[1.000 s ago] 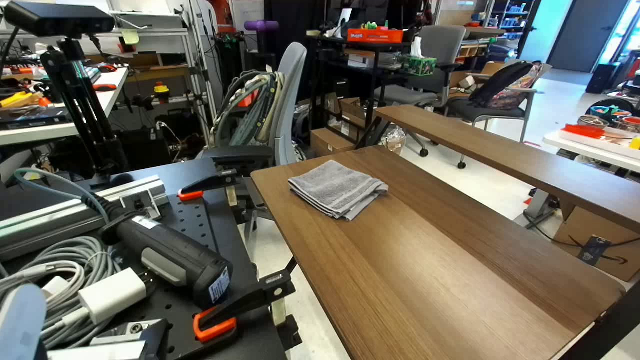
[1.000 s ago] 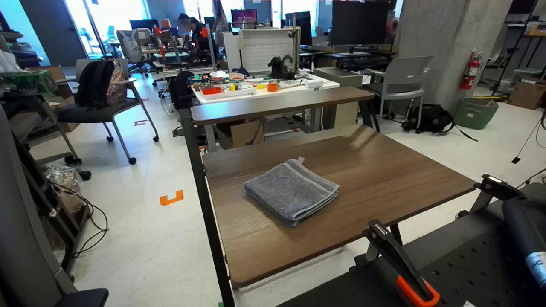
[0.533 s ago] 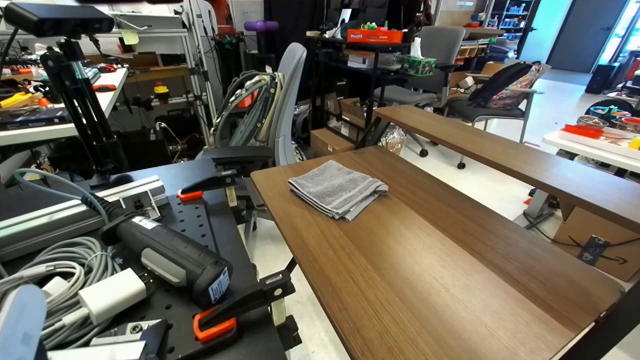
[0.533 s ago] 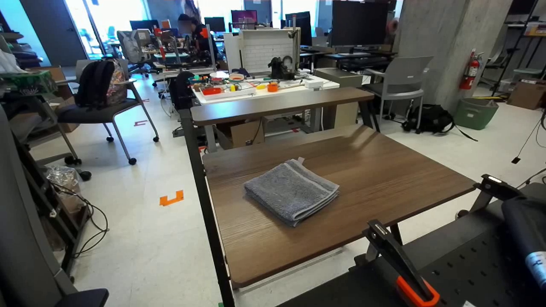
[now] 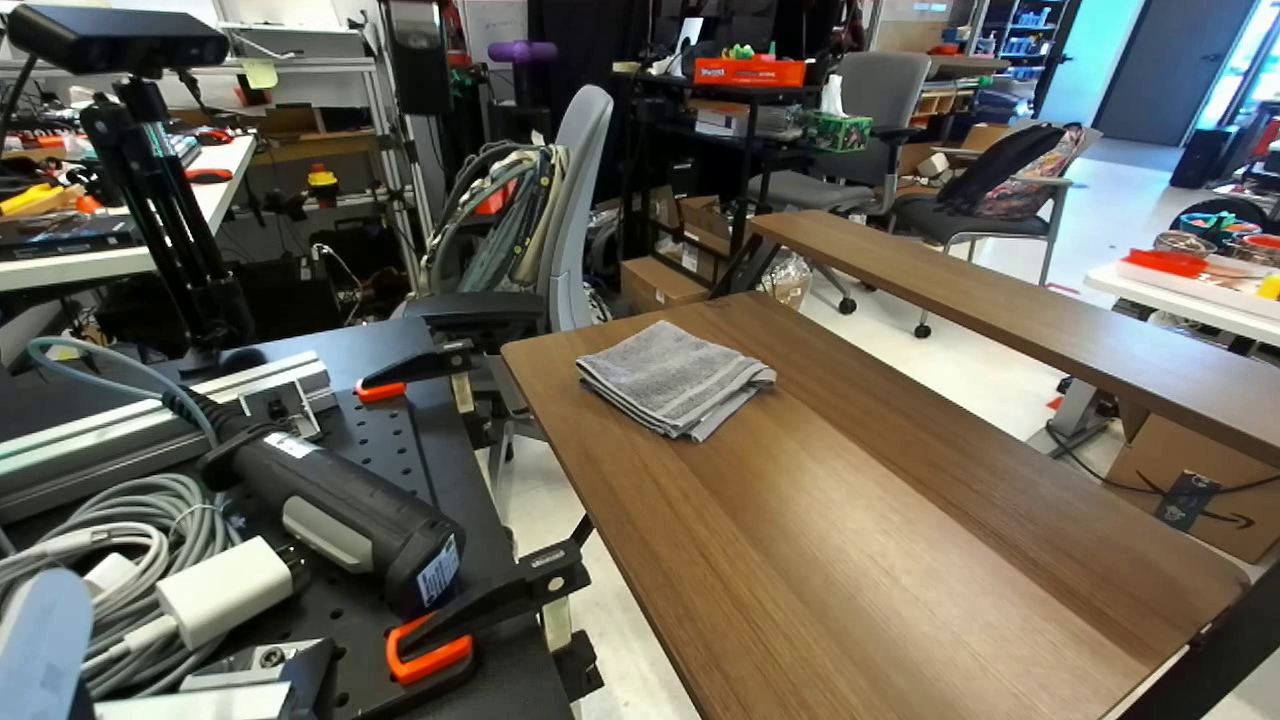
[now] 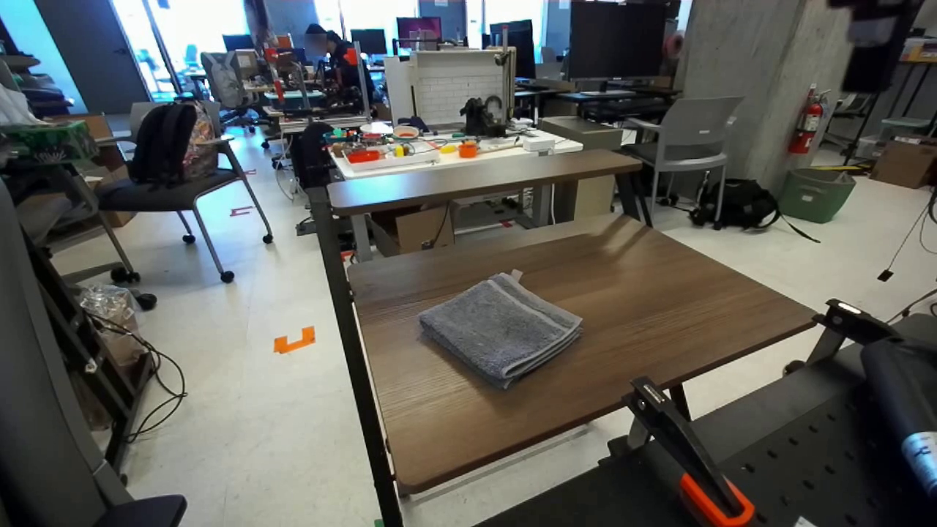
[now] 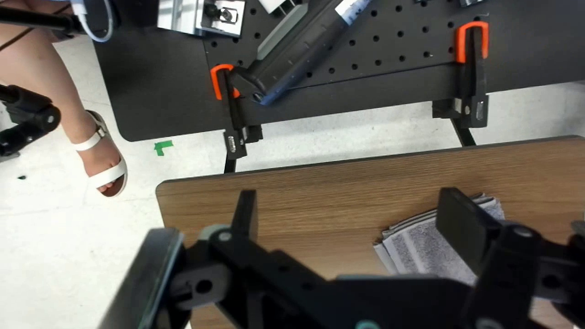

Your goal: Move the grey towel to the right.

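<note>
Grey towel (image 5: 675, 380) is seen here, folded on wood-grain table (image 5: 850, 560) in both ext. views; in wrist view it's part. hidden by gripper (image 7: 356, 221), jaws spread wide.

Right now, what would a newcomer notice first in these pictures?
Probably the folded grey towel, lying on the brown table in both exterior views. In the wrist view, the open end effector looms across the bottom; higher up, two orange-tipped clamps sit at the black table's edge.
</note>
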{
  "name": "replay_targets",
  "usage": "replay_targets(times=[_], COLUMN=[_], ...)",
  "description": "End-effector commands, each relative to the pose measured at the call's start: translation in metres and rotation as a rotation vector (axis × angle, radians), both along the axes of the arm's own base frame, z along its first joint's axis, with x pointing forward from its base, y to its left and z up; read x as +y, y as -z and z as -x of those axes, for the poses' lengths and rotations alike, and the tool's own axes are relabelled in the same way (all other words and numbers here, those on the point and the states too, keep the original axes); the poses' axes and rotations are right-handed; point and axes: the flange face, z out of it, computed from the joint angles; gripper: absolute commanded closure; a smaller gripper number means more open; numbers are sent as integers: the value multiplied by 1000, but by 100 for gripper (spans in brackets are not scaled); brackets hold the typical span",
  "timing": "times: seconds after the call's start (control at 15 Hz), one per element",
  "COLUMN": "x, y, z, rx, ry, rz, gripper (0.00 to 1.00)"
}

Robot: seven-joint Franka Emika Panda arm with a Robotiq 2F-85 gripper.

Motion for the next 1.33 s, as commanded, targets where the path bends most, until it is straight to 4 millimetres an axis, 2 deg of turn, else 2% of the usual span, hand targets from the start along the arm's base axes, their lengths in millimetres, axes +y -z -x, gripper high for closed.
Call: replay_targets(times=[0.0, 0.13, 0.4, 0.6, 0.8, 0.93, 1.0, 1.13, 1.27], x=[48, 69, 93, 106, 112, 113, 107, 110, 111], y=[37, 57, 107, 153, 195, 200, 196, 206, 206], z=[-46, -70, -118, -151, -175, -185, -168, -179, -182], rx=[27, 1, -31, -42, -19, 14, 7, 10, 10], ry=[12, 34, 93, 115, 137, 150, 133, 138, 140], rz=[-8, -23, -69, -102, -92, -49, -85, -72, -70], gripper=[0, 0, 0, 0, 0, 0, 0, 0, 0])
